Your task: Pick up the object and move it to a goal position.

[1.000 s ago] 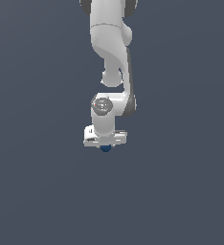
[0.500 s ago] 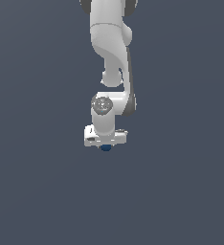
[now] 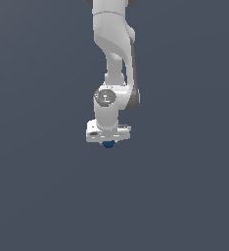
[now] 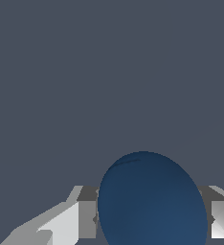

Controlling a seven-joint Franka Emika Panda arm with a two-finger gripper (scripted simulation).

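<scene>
Exterior view: the white arm [image 3: 114, 59] hangs straight down, its claw [image 3: 108, 142] hiding all but a dark sliver of the ball [image 3: 108, 144] at its underside, against a plain grey tabletop [image 3: 185, 196]. Wrist view: the ball [image 4: 152, 201] looms large — smooth, marked with a thin dark streak near its upper left, deep blue — lodged between two pale fingers [image 4: 71, 225], which touch its flanks; the claw is clenched on it.
</scene>
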